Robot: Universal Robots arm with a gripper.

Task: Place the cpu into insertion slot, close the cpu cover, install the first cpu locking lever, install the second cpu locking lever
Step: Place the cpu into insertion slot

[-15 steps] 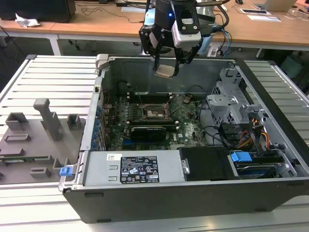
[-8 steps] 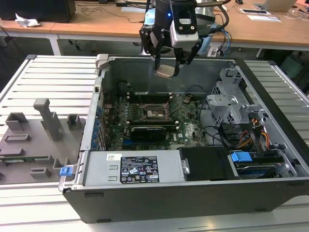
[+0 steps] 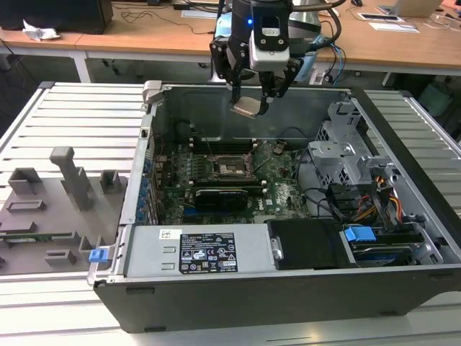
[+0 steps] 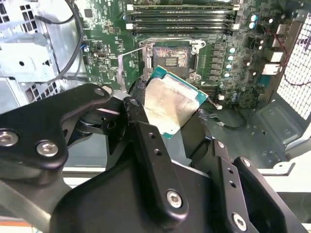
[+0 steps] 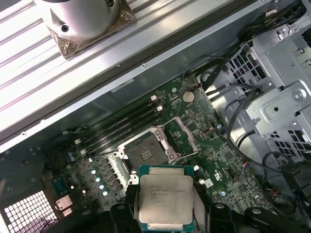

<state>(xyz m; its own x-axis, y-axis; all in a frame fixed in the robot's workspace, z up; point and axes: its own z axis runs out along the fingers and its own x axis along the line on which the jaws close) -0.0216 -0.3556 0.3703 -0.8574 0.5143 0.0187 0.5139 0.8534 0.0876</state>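
Item: cpu (image 3: 247, 107), clamped in the gripper (image 3: 251, 99), above the open computer case (image 3: 288, 303).
I see the gripper closed on two opposite edges of the cpu, silver top tilted, high over the motherboard's far side. The bare socket (image 3: 232, 167) lies well below it. The cpu cover (image 5: 187, 140) stands raised beside the socket.

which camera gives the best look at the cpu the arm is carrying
The first wrist view: the small flat square silver-grey cpu faces the camera nearly square-on, gripped by the hand. The second wrist view shows it tilted, partly behind a finger. The exterior view shows it far off and angled.
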